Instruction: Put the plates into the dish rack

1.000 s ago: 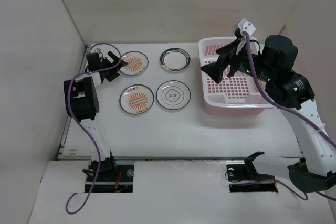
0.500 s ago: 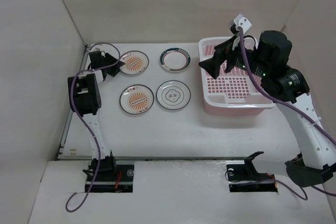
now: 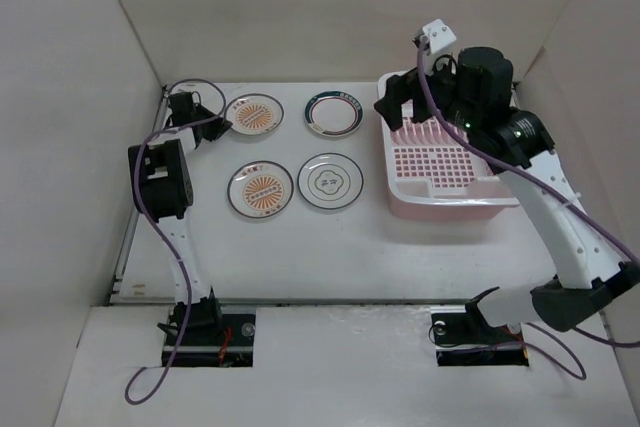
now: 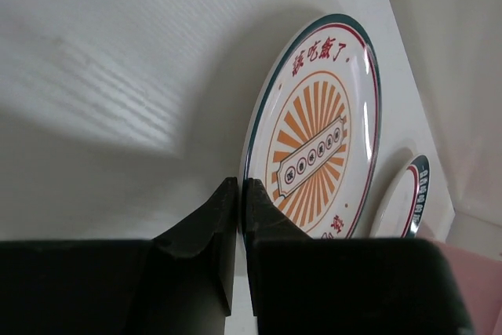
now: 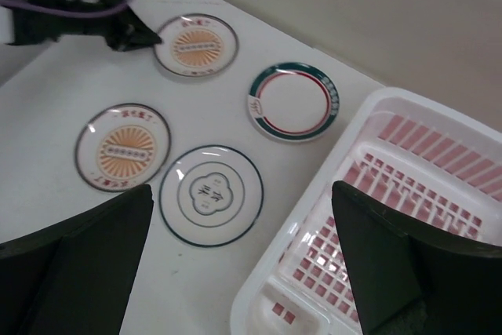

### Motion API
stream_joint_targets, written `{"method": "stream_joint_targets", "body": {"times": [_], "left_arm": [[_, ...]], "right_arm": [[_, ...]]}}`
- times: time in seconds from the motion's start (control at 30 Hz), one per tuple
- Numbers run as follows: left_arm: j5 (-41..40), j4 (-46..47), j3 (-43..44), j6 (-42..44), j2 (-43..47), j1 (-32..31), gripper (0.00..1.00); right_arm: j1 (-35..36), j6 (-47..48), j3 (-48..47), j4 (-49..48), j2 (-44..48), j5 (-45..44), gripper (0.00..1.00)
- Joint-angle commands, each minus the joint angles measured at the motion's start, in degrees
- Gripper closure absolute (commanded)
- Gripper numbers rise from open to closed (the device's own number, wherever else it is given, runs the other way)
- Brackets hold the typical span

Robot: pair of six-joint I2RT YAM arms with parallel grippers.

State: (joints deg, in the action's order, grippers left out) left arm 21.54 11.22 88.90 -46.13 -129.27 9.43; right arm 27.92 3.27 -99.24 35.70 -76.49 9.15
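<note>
Four plates lie on the white table. My left gripper (image 3: 222, 127) (image 4: 241, 186) is shut on the left rim of the far sunburst plate (image 3: 255, 114) (image 4: 314, 147), which tilts up in the left wrist view. The green-banded plate (image 3: 333, 113) (image 5: 293, 101), the near sunburst plate (image 3: 261, 189) (image 5: 123, 147) and the ringed plate (image 3: 330, 181) (image 5: 212, 194) lie flat. The dish rack (image 3: 440, 209) (image 5: 292, 241) stands at the right with no plate showing in it. My right gripper (image 3: 392, 105) (image 5: 241, 194) hangs open, holding nothing, high above the rack's left edge.
White walls close the table in at the left, back and right. The left arm's purple cable (image 3: 190, 87) loops over the far left corner. The rack's upright slots (image 3: 440, 137) run along its far half.
My left gripper has closed on the far sunburst plate's rim. The right arm has swung down and back toward the rack's far left corner, still open.
</note>
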Motion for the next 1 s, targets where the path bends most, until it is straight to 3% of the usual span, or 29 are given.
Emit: {"method": "stream_joint_targets", "body": {"times": [0.0,0.07,0.23,0.37,0.47,0.63,0.97], "left_arm": [[-4.93,-5.59,-0.84,1.48,11.11,0.24,1.0],[-5.63,-9.36,0.65,1.48,14.03,0.24,1.0],[-7.04,-30.09,8.46,0.25,21.25,-1.51,1.0],[-9.67,-47.64,18.12,-0.36,22.49,-3.97,1.0],[-9.67,-53.04,19.03,-0.37,25.02,-5.29,1.0],[-9.67,-57.54,16.66,-0.98,31.26,-7.41,1.0],[-6.42,-57.45,6.64,-4.14,44.89,-12.24,1.0]], "right_arm": [[1.34,0.25,-1.04,-0.02,-3.74,-10.89,0.0],[3.71,4.01,-1.04,-0.02,-6.74,-13.18,0.0],[18.29,20.0,1.24,-5.2,-13.94,-34.88,0.0],[22.95,23.36,-1.91,-7.65,-19.22,-31.23,0.0],[26.02,25.55,-1.39,-12.92,-19.75,-31.73,0.0],[30.26,33.28,-1.92,-19.53,-24.13,-33.22,0.0],[30.96,33.74,-3.86,-20.93,-29.68,-30.42,0.0]]}}
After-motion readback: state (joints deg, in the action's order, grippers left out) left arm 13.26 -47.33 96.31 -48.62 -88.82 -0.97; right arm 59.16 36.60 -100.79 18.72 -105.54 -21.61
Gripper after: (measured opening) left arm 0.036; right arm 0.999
